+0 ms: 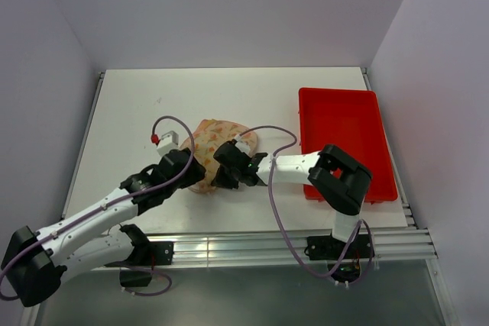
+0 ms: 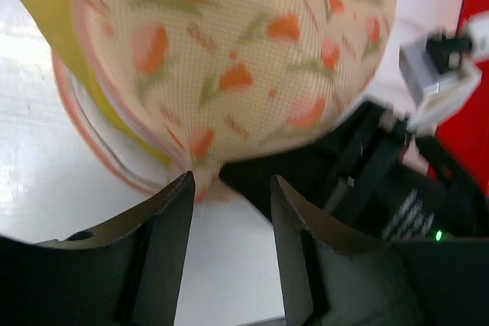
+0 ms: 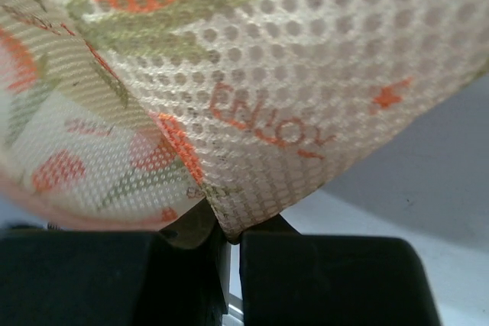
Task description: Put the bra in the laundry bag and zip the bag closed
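The laundry bag lies mid-table, pale pink mesh with an orange flower print. In the left wrist view its printed upper half is lifted and the mustard-yellow bra peeks out along the left edge between the halves. My right gripper is at the bag's near edge; in the right wrist view it is shut on a fold of the bag's mesh. My left gripper stands open just short of the bag's near edge, with white table, a bit of the bag's edge and my right gripper's black tip showing between its fingers.
A red plastic tray stands at the right side of the table, beside the right arm's elbow. The right gripper's black body sits close to the right of my left fingers. Walls close the table on three sides.
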